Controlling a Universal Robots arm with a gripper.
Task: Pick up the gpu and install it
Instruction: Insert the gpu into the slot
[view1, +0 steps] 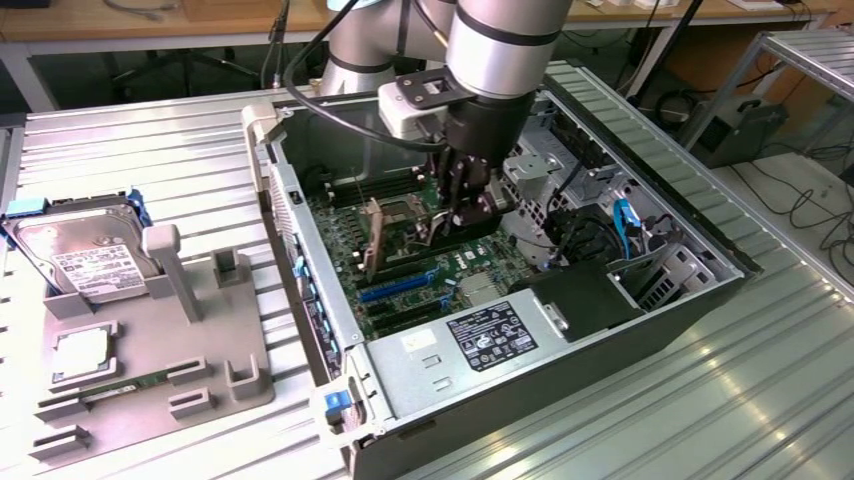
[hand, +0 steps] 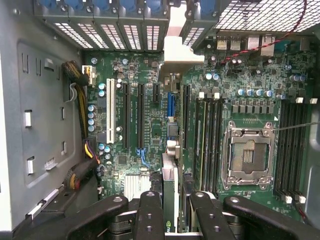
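Pincer (view1: 461, 205) clamped on the gpu (hand: 170, 187) inside the open computer case (view1: 667, 330), above the motherboard (view1: 400, 275).

In the wrist view the two black fingers (hand: 150, 215) press on either side of the thin card, which stands on edge between them, its silver bracket end reaching toward the rear slot covers; it hangs over the expansion slots (hand: 140, 115), just beside the blue slot, whether seated I cannot tell. The empty CPU socket (hand: 248, 156) lies to one side, flanked by memory slots. In the exterior view the arm reaches down into the case, and a grey fixture tray (view1: 200, 340) on the counter (view1: 160, 160) at the exterior view's left carries a hard drive (view1: 80, 255) and a green memory stick (view1: 127, 388).
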